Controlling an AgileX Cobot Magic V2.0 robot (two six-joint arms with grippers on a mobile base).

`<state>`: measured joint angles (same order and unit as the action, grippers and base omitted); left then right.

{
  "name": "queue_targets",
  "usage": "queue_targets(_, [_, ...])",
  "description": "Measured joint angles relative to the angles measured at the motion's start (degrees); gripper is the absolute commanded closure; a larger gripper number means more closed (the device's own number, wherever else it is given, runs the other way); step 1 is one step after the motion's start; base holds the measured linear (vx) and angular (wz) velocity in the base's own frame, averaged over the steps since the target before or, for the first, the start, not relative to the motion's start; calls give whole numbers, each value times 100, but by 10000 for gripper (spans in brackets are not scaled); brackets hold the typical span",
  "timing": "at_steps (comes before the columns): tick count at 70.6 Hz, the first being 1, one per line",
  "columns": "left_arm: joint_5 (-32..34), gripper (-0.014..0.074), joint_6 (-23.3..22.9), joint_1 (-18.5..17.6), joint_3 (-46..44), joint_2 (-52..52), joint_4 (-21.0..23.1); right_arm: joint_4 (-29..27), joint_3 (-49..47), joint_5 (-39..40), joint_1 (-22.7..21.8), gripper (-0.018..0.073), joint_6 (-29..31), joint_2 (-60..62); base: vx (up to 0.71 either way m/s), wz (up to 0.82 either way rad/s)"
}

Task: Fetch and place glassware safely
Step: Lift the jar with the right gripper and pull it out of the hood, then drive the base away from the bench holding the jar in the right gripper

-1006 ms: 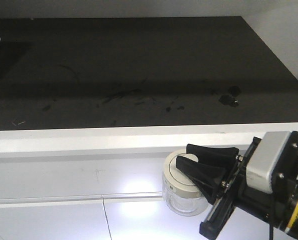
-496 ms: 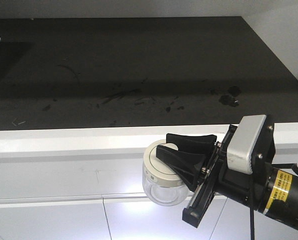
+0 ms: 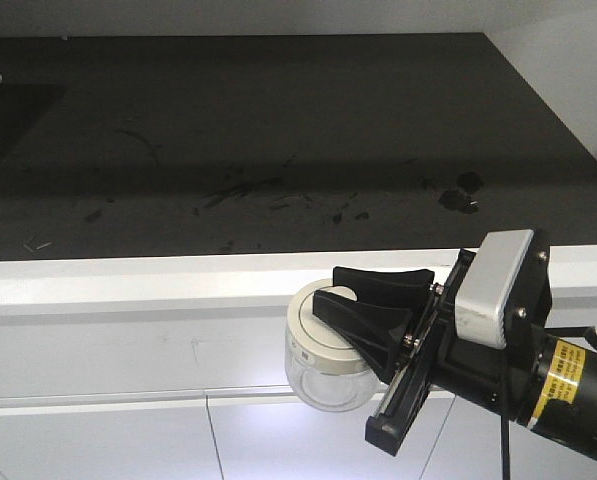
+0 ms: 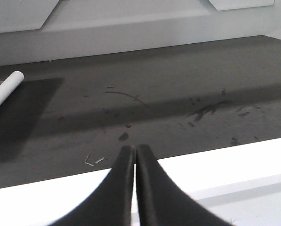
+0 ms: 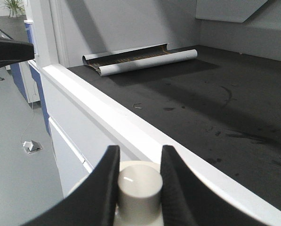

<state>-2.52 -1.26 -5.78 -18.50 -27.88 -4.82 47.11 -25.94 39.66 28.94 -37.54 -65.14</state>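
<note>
Right tool point(image 3: 330, 286) pinches the lid knob point(image 5: 139, 186) of the jar point(image 3: 323, 378) off the front edge of the desk point(image 3: 128, 270) — fragile, slick glass; lid may slip free. Left tool point(image 4: 134, 188) pressed together.

a dark matte worktop point(image 3: 308, 110) with a white front edge point(image 3: 178, 275). a white rolled sheet point(image 5: 145, 60) lies at its far left. dark scuffs point(image 3: 243, 188) mark the middle. small dark lumps point(image 3: 460, 192) sit toward the right, and tiny pale slivers point(image 3: 38, 242) lie near the front left.
</note>
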Motion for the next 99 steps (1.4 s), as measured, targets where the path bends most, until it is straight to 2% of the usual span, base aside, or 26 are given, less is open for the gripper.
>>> queue_targets(49, [0,603,0,0,0,0,0,0,0,0,0,560,0,0,-1,5])
queue_targets(99, [0,603,0,0,0,0,0,0,0,0,0,560,0,0,-6,27])
